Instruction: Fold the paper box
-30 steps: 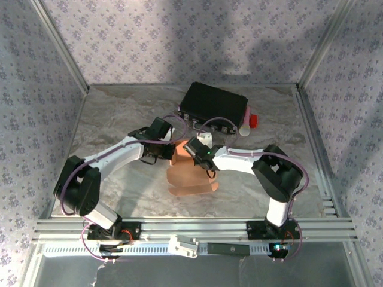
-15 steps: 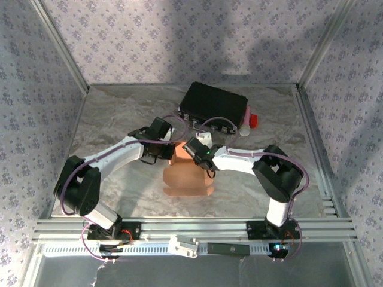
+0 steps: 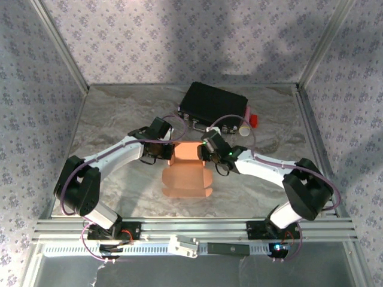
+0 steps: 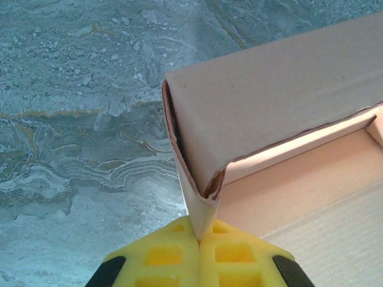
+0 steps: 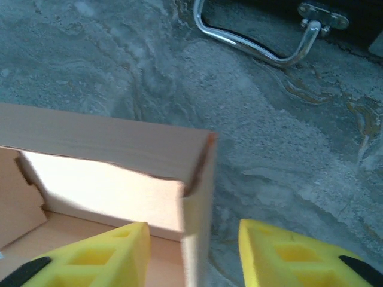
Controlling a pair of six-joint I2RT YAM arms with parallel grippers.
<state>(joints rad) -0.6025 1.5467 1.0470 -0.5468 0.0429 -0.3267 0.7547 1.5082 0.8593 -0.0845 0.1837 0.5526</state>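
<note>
Box: salmon-pink thin cardboard paper box point(image 3: 187, 174), half-formed, at the middle of the grey marbled table point(image 3: 108, 119); far wall raised, near panel lying flat
Left claw: left gripper point(image 4: 199, 238) clenched on a folded corner flap of the far wall, yellow pads pinching the card edge
Right claw: right gripper point(image 5: 192, 232) released, yellow fingers apart, straddling the right end wall without gripping it
Risk, wall: likely to sag or spring outward with nothing pinching the right corner, given thin card and a crease not locked
Risk, flap: possible crumple or tear at the left corner if pulled against the single pinch
Risk, slide: apt to skid on the smooth table if pushed from one side only
Risk, snag: one right finger over the box interior, so liable to catch the wall on closing or lifting
Around: black hard case point(image 3: 214, 106) with a metal handle point(image 5: 251, 45) just beyond the box; pink tube with white end and a separate red object beside the case
In the way: case handle close behind the right claw — little room for a swing toward the back
</note>
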